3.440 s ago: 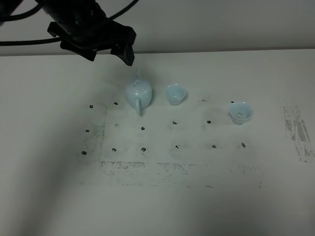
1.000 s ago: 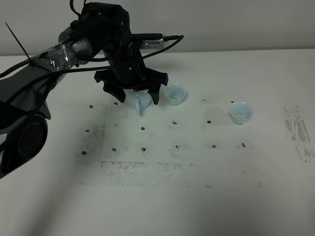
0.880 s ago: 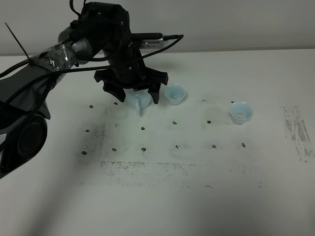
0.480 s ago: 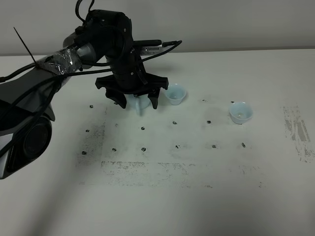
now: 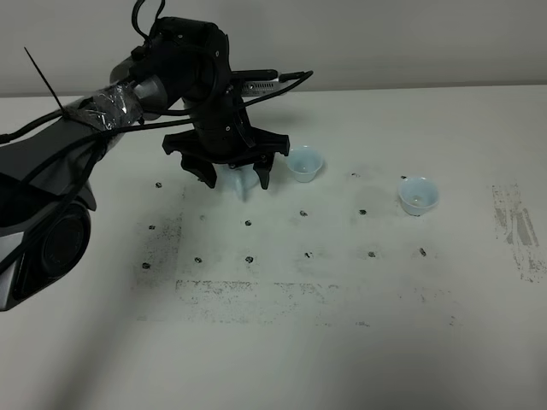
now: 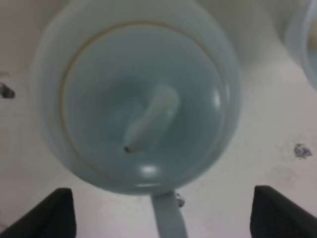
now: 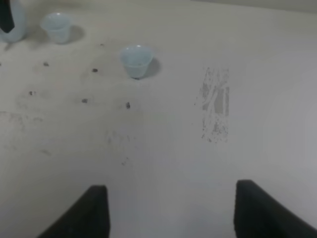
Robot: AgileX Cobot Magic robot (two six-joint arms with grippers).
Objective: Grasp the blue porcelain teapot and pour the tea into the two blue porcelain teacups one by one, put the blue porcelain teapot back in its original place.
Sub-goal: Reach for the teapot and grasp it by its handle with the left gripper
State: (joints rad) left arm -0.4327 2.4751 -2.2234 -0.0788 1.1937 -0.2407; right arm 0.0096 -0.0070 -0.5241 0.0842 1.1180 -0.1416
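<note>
The blue porcelain teapot [image 5: 238, 180] stands on the table, mostly hidden under my left gripper [image 5: 236, 176]. The gripper is open, with one finger on each side of the pot. The left wrist view looks straight down on the teapot [image 6: 138, 99], its lid knob [image 6: 153, 116] and its handle [image 6: 167, 215]; the left gripper [image 6: 171, 215] is open around the handle end, not touching it. One teacup [image 5: 304, 162] stands just right of the pot and the other teacup [image 5: 417, 195] stands farther right. My right gripper [image 7: 178, 208] is open and empty, away from both cups [image 7: 56, 26] [image 7: 135, 60].
The white table [image 5: 342, 325] carries a grid of small black dots and scuffed dark marks [image 5: 517, 226] near its right edge. Black cables [image 5: 273, 79] trail behind the left arm. The near cup's rim [image 6: 307, 44] shows in the left wrist view.
My left gripper has come down from above the table's back and now straddles the teapot; over the last second it sank a little lower. Teapot and cups have not moved.
</note>
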